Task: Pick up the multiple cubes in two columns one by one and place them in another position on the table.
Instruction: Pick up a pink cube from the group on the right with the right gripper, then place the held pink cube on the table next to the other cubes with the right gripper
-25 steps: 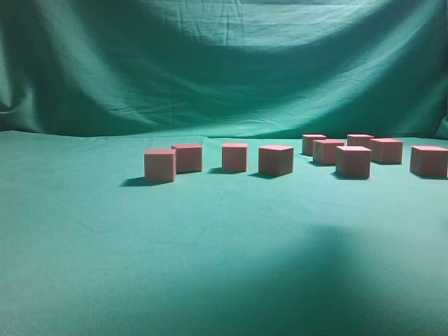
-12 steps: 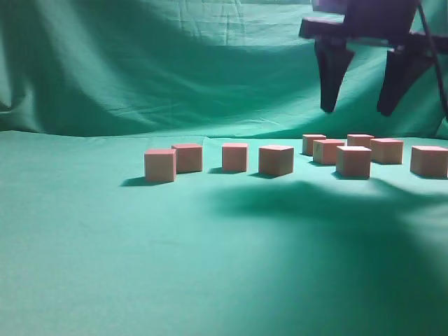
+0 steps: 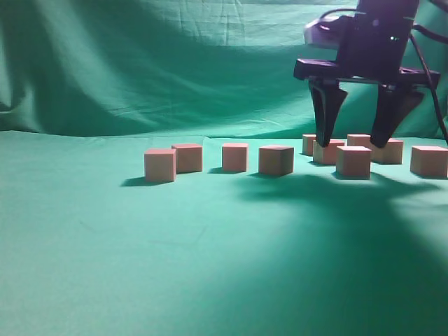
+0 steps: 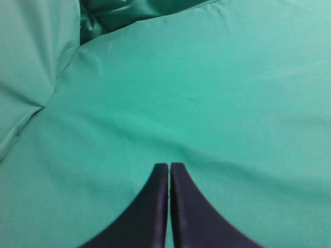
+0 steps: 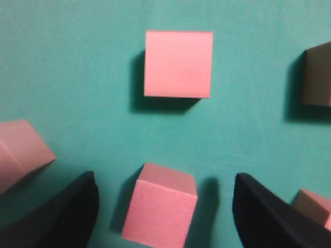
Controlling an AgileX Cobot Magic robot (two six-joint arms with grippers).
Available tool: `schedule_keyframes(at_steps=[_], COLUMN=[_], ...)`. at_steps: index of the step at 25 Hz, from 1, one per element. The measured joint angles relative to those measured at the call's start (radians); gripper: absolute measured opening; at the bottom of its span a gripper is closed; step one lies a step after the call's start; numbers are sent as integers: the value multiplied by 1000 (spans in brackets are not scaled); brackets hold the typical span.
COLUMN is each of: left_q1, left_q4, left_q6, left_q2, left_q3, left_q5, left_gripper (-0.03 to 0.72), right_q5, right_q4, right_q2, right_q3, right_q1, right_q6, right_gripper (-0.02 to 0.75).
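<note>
Exterior view: ten cubes [image 3: 160, 165] sit on the green table [image 3: 140, 245], four in a row at left, six clustered at right. Right gripper [image 3: 353, 145] hangs spread wide over the right cluster, one cube [image 5: 161, 205] lying untouched between its fingers [image 5: 258, 209]. Left gripper [image 4: 169, 165] is clenched empty above bare cloth.

I see my right gripper [image 3: 353, 143] spread wide over the crowded cube cluster [image 3: 353, 150] near the far right edge of the table [image 3: 175, 266], with neighbouring cubes close on both sides of its fingers. A row of four cubes [image 3: 217, 159] blocks the far middle. The whole near half and left side lie free for passage.
</note>
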Motion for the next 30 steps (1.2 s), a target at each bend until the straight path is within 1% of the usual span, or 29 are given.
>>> schedule_keyframes(at_steps=[3,4,5,7,8,9,13,17,18,20,23,28,30], left_q1=[0,0,0,0,0,0,0,0,0,0,0,0,0], left_q4=[0,0,0,0,0,0,0,0,0,0,0,0,0], left_q6=[0,0,0,0,0,0,0,0,0,0,0,0,0], left_q2=[0,0,0,0,0,0,0,0,0,0,0,0,0], left_q3=[0,0,0,0,0,0,0,0,0,0,0,0,0], left_q5=[0,0,0,0,0,0,0,0,0,0,0,0,0], left_gripper=[0,0,0,0,0,0,0,0,0,0,0,0,0], right_q5=[0,0,0,0,2,2,18,96,111,128,144,151,133], right_q4=[-2,-2,-2,-2,-2,-2,-2,4,4,4,8,13,14], right_q2=[19,24,29,35,35,35,35,-19,-50,-109,-177,-172,-150], right_q3=[0,0,0,0,0,0,-2,-26,-31,-33,-39,-39,-39], right_q1=[0,0,0,0,0,0,0,4,16,56,152,335,390], right_q6=[0,0,-2,-2,-2,-2,-2,-15,-23,-27,-34,-52,-82], right_gripper=[494,427,377,282,255,267,267,267,267,267,267,267,267])
